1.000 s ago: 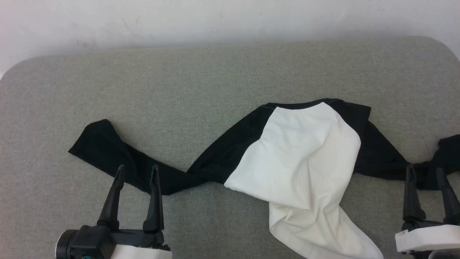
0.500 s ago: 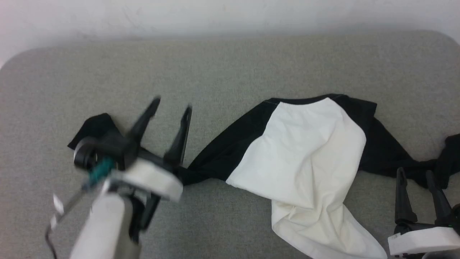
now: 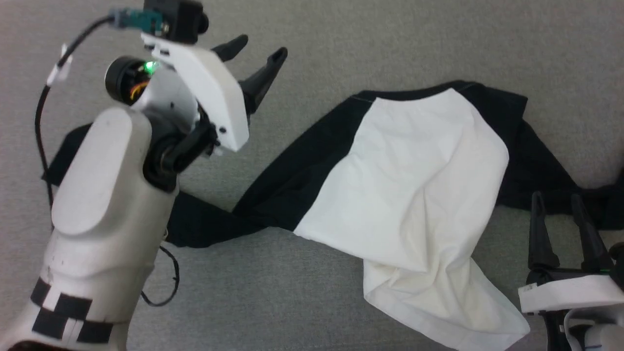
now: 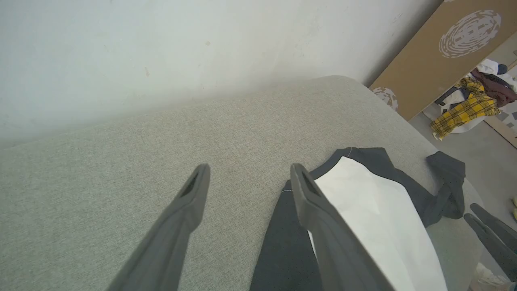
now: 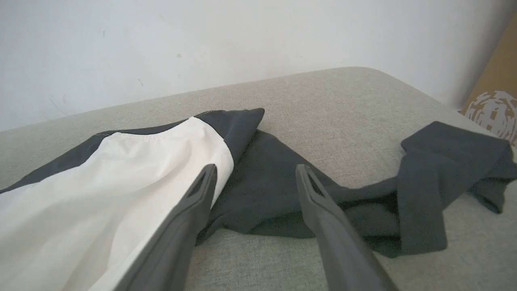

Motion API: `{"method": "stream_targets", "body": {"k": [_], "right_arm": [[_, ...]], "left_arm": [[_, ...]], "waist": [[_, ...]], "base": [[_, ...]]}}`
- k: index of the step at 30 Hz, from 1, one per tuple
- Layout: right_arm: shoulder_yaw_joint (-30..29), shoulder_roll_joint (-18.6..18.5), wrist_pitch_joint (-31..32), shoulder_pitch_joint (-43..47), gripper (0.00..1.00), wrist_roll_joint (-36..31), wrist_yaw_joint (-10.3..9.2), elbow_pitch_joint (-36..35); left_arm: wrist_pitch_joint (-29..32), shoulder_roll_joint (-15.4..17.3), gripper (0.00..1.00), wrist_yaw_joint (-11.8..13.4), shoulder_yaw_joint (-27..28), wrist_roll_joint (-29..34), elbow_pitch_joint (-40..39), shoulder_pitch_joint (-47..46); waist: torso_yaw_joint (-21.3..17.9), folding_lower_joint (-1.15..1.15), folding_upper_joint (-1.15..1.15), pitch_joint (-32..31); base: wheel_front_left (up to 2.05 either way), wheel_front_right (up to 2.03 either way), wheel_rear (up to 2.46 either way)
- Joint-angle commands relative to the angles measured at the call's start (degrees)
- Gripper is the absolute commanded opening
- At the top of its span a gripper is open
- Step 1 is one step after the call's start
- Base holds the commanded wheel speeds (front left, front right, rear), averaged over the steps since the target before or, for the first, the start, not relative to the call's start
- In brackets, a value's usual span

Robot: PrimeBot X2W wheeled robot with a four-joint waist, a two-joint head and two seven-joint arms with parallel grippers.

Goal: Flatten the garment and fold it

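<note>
Barely started: nothing folded, flattening left to do on the garment (image 3: 414,185), sprawled across the grey woven cushion (image 3: 390,48); soft matte knit, white body twisted and creased, black sleeves trailing either side; left end effector (image 3: 261,48) gaping wide, holding nothing; right end effector (image 3: 555,199) likewise wide and empty, near the bunched sleeve.

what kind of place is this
Likely an indoor workroom or lab: a grey padded table against a bare white wall, a leaning cardboard sheet, and a heap of clothes beyond.
</note>
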Motion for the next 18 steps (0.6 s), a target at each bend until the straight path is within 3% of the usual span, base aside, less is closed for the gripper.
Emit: {"method": "stream_targets", "body": {"k": [1, 9, 18], "right_arm": [[0.10, 0.11, -0.27, -0.90, 1.00, 0.49, -0.03, 0.26], [1.19, 0.11, -0.27, -2.70, 1.00, 1.41, -0.03, 1.27], [1.52, 0.11, -0.27, -3.85, 1.00, 2.08, -0.03, 1.22]], "left_arm": [[1.59, -0.54, 1.00, -0.27, -0.01, -1.18, 1.18, -1.55], [11.03, -1.40, 1.00, 1.96, -1.43, -3.45, 7.57, -5.59], [17.32, -0.10, 1.00, 1.59, -3.42, -5.05, 9.43, -5.33]], "waist": [[-2.89, -0.02, 0.00, 3.70], [-6.04, -0.02, 0.00, 7.06], [-8.36, -0.02, 0.00, 10.30]], "base": [[0.00, 0.00, 0.00], [0.00, 0.00, 0.00], [0.00, 0.00, 0.00]]}}
